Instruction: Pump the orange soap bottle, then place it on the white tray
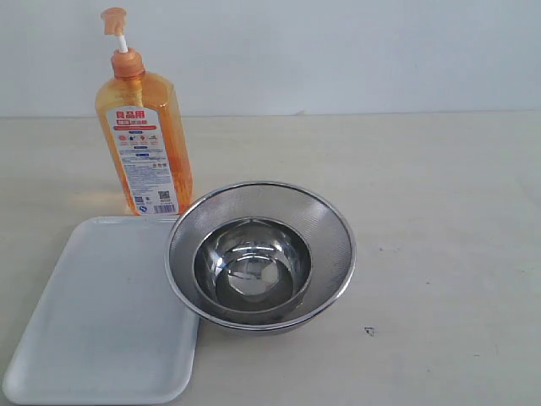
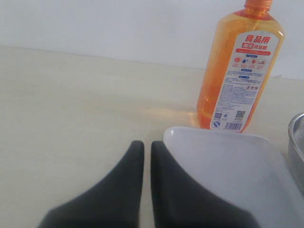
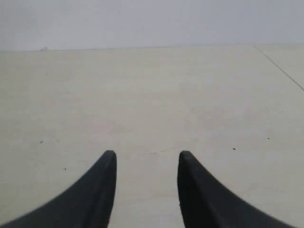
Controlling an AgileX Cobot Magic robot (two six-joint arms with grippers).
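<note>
Exterior view looks down closely; low left wrist view shares its translucent orange plastic soap bottle; right wrist view skims pale tabletop.

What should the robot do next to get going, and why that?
Probably bring the left end effector toward the pump head of the soap bottle. The bottle stands upright just behind the tray, not on it. Nothing touches it, and only the left wrist view has it ahead; the right one faces bare surface.
</note>
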